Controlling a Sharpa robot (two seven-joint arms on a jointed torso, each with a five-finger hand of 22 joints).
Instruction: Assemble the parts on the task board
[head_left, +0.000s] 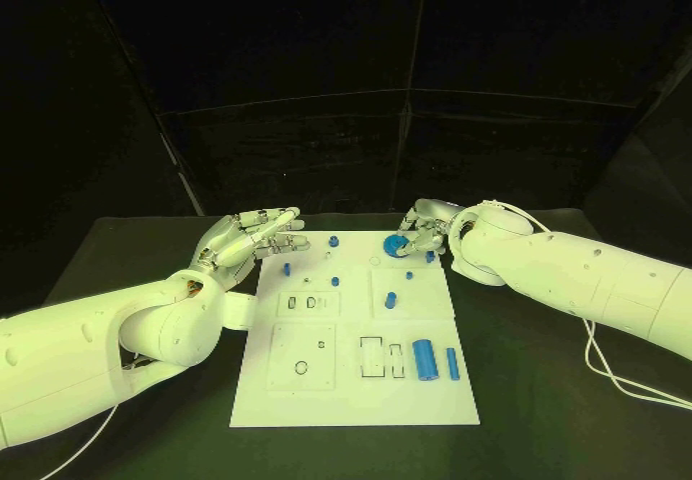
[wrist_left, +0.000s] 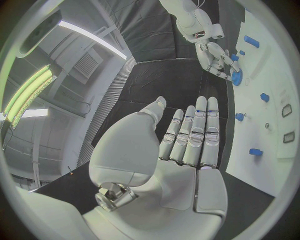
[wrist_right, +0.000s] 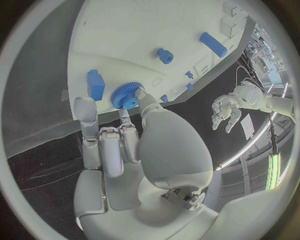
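Observation:
The white task board (head_left: 361, 400) lies in the middle of the black table. At its far edge my right hand (head_left: 421, 232) pinches a blue gear (head_left: 395, 245) between thumb and fingers; the right wrist view shows the gear (wrist_right: 127, 95) just over the board, beside a small blue block (wrist_right: 95, 84). My left hand (head_left: 254, 238) hovers by the board's far left corner, flat, fingers straight and together, holding nothing; the same hand (wrist_left: 187, 142) looks empty from its own wrist. A large blue cylinder (head_left: 424, 360) and a thin blue bar (head_left: 451, 363) lie near the board's right edge.
Small blue pegs (head_left: 333, 241) (head_left: 287, 268) (head_left: 391, 298) stand on the board's far half. Rectangular recesses (head_left: 384, 357) and a ring-shaped recess (head_left: 302, 367) sit in its near half. A white cable (head_left: 606, 375) trails over the table under my right arm.

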